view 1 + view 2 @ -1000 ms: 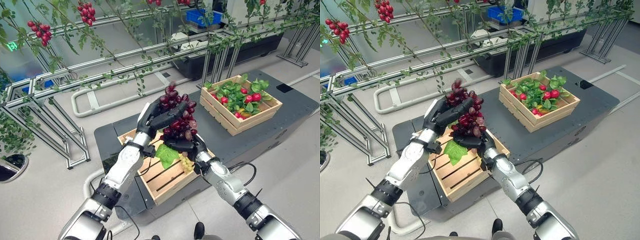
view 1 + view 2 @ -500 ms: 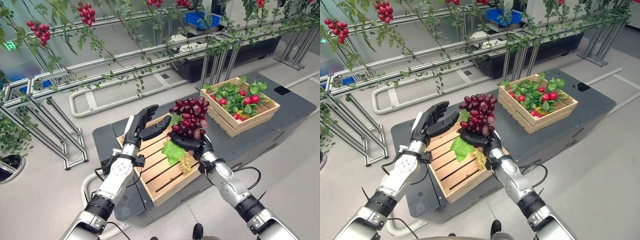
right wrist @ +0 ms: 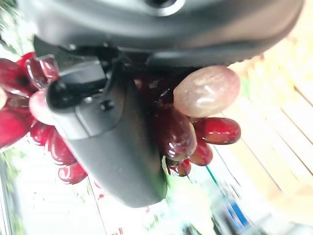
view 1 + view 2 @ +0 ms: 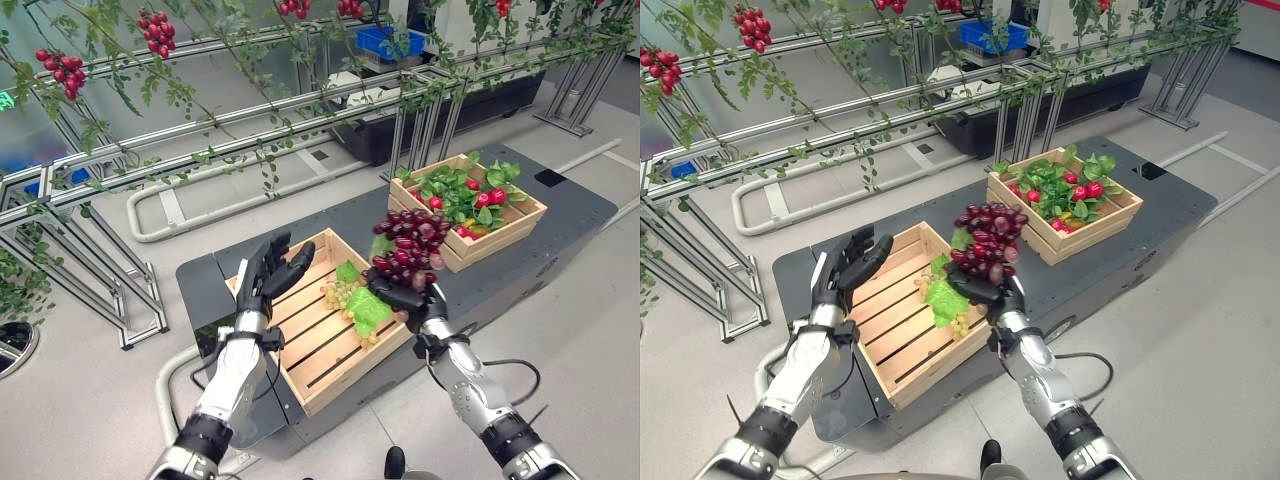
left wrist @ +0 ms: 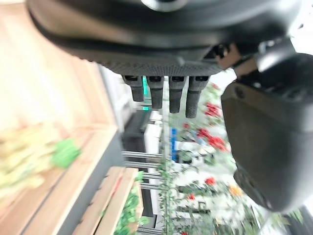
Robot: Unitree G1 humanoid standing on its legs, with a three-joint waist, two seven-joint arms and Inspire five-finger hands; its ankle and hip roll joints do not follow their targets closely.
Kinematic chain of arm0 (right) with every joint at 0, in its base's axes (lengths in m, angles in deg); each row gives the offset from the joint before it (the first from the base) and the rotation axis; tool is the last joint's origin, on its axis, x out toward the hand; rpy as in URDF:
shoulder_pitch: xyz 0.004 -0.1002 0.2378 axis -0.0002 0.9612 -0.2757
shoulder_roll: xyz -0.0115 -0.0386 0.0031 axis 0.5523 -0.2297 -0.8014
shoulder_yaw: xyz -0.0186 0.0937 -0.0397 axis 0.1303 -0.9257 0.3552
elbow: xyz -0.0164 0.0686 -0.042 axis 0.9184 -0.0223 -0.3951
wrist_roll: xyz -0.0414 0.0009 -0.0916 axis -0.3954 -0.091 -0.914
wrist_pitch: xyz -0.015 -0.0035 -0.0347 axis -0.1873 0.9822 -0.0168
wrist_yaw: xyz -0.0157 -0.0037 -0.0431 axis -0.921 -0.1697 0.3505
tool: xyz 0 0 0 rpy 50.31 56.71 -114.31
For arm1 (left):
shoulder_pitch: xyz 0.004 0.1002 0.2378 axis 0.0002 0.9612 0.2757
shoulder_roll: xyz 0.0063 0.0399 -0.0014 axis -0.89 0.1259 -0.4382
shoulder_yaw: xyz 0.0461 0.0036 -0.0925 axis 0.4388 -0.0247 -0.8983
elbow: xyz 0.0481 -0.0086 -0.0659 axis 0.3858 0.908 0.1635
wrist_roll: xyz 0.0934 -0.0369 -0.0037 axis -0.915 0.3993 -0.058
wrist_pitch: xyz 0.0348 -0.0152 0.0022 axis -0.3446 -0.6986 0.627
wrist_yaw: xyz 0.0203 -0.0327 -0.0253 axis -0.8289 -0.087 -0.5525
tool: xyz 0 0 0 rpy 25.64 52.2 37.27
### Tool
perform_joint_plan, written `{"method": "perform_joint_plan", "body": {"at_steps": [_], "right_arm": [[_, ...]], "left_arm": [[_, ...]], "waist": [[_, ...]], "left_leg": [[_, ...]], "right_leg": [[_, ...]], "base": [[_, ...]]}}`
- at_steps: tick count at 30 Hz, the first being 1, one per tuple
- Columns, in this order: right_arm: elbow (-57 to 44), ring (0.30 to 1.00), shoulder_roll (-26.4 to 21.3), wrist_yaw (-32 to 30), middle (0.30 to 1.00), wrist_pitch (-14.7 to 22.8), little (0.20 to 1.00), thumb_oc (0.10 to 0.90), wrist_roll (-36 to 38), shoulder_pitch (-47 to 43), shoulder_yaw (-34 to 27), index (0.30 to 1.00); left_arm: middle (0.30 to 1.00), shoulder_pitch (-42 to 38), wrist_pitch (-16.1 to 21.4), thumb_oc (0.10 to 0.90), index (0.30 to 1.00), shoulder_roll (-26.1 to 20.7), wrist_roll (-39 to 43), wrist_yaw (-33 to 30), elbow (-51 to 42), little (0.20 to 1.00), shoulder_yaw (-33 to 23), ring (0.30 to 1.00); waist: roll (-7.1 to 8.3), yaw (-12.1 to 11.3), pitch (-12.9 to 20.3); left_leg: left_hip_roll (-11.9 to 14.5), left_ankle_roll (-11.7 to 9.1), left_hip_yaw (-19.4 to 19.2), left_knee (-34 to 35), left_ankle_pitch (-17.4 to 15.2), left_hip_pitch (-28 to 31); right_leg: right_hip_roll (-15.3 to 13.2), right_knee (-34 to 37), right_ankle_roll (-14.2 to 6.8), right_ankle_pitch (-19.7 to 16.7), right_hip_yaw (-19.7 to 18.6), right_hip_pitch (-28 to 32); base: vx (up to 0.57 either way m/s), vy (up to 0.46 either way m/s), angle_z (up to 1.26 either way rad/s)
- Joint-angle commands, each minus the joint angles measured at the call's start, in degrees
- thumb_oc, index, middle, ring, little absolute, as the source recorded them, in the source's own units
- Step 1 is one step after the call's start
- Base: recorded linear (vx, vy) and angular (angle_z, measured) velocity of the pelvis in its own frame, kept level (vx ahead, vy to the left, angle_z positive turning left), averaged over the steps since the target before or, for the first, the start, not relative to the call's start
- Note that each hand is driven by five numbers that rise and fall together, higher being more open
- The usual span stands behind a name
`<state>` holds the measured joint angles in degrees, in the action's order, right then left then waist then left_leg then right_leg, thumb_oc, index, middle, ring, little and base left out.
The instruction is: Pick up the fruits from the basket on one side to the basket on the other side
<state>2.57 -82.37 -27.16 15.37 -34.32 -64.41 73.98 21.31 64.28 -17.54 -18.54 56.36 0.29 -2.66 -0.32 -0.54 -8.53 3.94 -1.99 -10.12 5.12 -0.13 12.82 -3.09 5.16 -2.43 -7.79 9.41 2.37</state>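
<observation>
My right hand point(image 4: 408, 297) has its fingers curled under a bunch of dark red grapes point(image 4: 408, 247), holding it up above the dark worktop point(image 4: 330, 215), between the near wooden basket point(image 4: 300, 318) and the far basket point(image 4: 500, 232) of leaves and red fruit. My left hand point(image 4: 262, 275) hovers over the near basket's left edge, fingers straight and holding nothing. Green grapes point(image 4: 339, 292) lie in the near basket.

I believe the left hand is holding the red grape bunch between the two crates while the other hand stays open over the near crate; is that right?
Not quite: the right hand holds the red grape bunch, as the left eye view shows. The left hand is the open one over the near crate; the far crate lies beyond.
</observation>
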Motion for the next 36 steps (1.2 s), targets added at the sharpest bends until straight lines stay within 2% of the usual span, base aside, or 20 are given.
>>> {"method": "perform_joint_plan", "body": {"at_steps": [1, 8, 14, 18, 22, 24, 26, 27, 29, 31, 36], "right_arm": [[-7.1, 0.3, 0.4, -0.7, 0.3, 11.6, 0.3, 0.4, -4.1, -0.6, -6.6, 0.3], [-4.2, 0.3, 0.5, -1.9, 0.3, 11.5, 0.3, 0.4, -2.5, 3.6, -10.0, 0.3], [-1.6, 0.3, 1.5, -2.5, 0.3, 12.8, 0.3, 0.4, -0.9, 5.5, -10.7, 0.3], [0.0, 0.3, 2.4, -1.6, 0.3, 12.8, 0.3, 0.4, -0.1, 6.7, -10.6, 0.3], [0.8, 0.3, 3.1, -0.7, 0.3, 13.3, 0.3, 0.4, 0.4, 7.5, -10.4, 0.3], [0.6, 0.3, 3.0, -0.6, 0.3, 13.0, 0.3, 0.4, 0.9, 7.3, -10.2, 0.3], [1.0, 0.3, 2.0, 0.8, 0.3, 13.0, 0.3, 0.4, 0.9, 6.2, -9.7, 0.3], [1.2, 0.3, 1.3, 1.4, 0.3, 12.4, 0.3, 0.4, 1.3, 5.3, -9.1, 0.3], [2.1, 0.3, 0.5, 2.8, 0.3, 12.3, 0.3, 0.4, 3.3, 2.9, -7.0, 0.3], [6.1, 0.3, 0.2, 3.1, 0.3, 13.4, 0.3, 0.4, 6.0, 0.0, -7.1, 0.3], [4.3, 0.3, 2.5, 2.0, 0.3, 14.2, 0.3, 0.4, 5.2, 0.9, -6.6, 0.3]], "left_arm": [[0.9, -2.2, 5.1, 0.8, 0.9, 0.6, 3.3, 4.3, 1.4, 0.9, -1.4, 0.9], [0.9, 0.0, 4.7, 0.8, 0.9, 2.0, 6.1, 7.9, 2.3, 0.9, -0.3, 0.9], [0.9, -0.9, 8.6, 0.8, 0.9, 0.7, -1.7, 5.0, -0.3, 0.9, 1.9, 0.9], [0.9, -1.6, 8.4, 0.8, 0.9, -0.3, -5.0, 3.2, -1.9, 0.9, 3.1, 0.9], [0.9, -1.2, 6.5, 0.8, 0.9, -0.7, -4.0, 3.4, -1.7, 0.9, 3.1, 0.9], [0.9, -0.8, 6.9, 0.8, 0.9, -0.7, -3.3, 2.8, -1.5, 0.9, 3.0, 0.9], [0.9, -0.1, 9.0, 0.8, 0.9, -0.7, -2.0, 1.4, -1.6, 0.9, 2.0, 0.9], [0.9, 0.7, 9.9, 0.8, 0.9, -0.7, -1.9, 0.2, -2.2, 0.9, 1.1, 0.9], [0.9, 1.8, 11.6, 0.8, 0.9, -0.8, -1.3, -0.8, -3.2, 0.9, -0.8, 0.9], [0.9, -0.2, 12.2, 0.8, 0.9, -1.2, -1.8, 0.5, -1.5, 0.9, -2.2, 0.9], [0.9, -2.2, 12.8, 0.8, 0.9, -2.1, -3.1, -1.0, -1.7, 0.9, -2.2, 0.9]], "waist": [[0.53, 2.2, 3.9], [1.06, 4.0, 2.3], [0.94, 5.5, 1.3], [0.78, 6.3, 1.0], [0.81, 6.8, 1.0], [0.9, 6.8, 0.6], [1.98, 5.6, -0.8], [2.19, 4.4, -1.7], [1.76, 2.1, -3.6], [0.91, 2.3, -4.2], [0.85, 3.1, -4.9]], "left_leg": [[0.4, 0.4, -0.6, -0.1, -5.7, -1.6], [0.7, 0.8, -2.6, -0.1, -6.1, -1.4], [1.0, 0.6, -4.2, -0.1, -6.1, -1.6], [1.1, 0.4, -5.2, -0.1, -6.0, -1.4], [1.1, 0.3, -6.1, -0.1, -5.8, -1.0], [0.6, 0.4, -5.9, -0.1, -5.2, -0.2], [-1.9, 1.3, 0.3, -10.4, -9.4, -4.0], [-4.6, 2.3, 6.0, -13.6, -11.0, -6.4], [-8.8, 4.2, 15.3, -12.8, -10.3, -8.0], [-7.8, 5.1, 11.5, -9.5, -9.5, -6.4], [-10.1, 6.4, 12.6, -7.7, -9.6, -6.4]], "right_leg": [[-0.7, -0.2, -1.4, 11.3, -0.7, 6.5], [-0.2, -0.2, -1.8, 10.5, -3.1, 5.3], [0.2, -0.2, -2.1, 9.6, -4.8, 4.2], [0.2, -0.2, -2.2, 9.1, -5.2, 3.9], [0.3, -0.2, -2.1, 8.9, -5.0, 3.9], [0.5, -0.2, -1.9, 8.8, -5.6, 4.2], [0.1, -0.2, -1.2, 8.0, -8.9, 4.2], [0.2, -0.8, -1.1, 7.4, -11.3, 3.5], [1.6, -5.0, -1.6, 7.1, -15.1, 0.4], [1.4, -5.6, -2.4, 6.1, -15.1, -1.9], [0.1, -4.0, -5.2, 1.1, -17.0, -6.9]], "base": [[-0.02, -0.014, -0.11], [-0.05, -0.012, -0.2], [-0.04, 0.005, -0.16], [0.0, -0.007, -0.13], [0.0, -0.038, -0.11], [-0.03, 0.006, -0.05], [-0.12, 0.074, -0.12], [-0.16, 0.126, -0.27], [-0.23, 0.182, -0.99], [-0.23, 0.229, -1.78], [-0.21, 0.168, -0.9]]}}
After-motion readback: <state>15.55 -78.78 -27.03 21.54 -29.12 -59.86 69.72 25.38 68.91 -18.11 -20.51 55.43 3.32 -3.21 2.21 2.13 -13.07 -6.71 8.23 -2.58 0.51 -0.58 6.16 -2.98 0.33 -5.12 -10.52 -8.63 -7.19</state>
